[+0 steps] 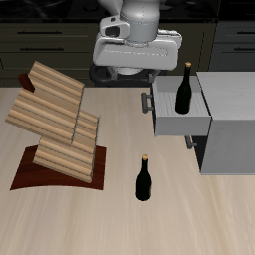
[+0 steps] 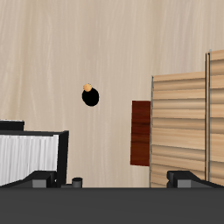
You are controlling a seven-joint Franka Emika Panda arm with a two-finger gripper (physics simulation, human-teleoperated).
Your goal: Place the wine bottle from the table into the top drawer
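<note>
A near-black wine bottle (image 1: 144, 179) with a tan cap stands upright on the beige table (image 1: 120, 224), toward its front edge. In the wrist view I see this bottle (image 2: 90, 96) from above, well below me. A look-alike bottle (image 1: 184, 90) stands upright at the pulled-out top drawer (image 1: 171, 122); I cannot tell whether it is inside the drawer or behind it. The drawer's dark handle (image 1: 147, 103) faces the table's middle. A part of the drawer (image 2: 31, 157) shows in the wrist view. My gripper (image 2: 114, 179) hangs high near the table's back (image 1: 127, 70), open and empty, its fingers (image 2: 39, 179) wide apart.
A stacked slanted wooden rack (image 1: 55, 120) on a dark brown base (image 1: 30, 179) stands across the table from the grey cabinet (image 1: 234, 125). The rack also shows in the wrist view (image 2: 184, 118). The lower cabinet front has its own dark handle (image 1: 189, 142).
</note>
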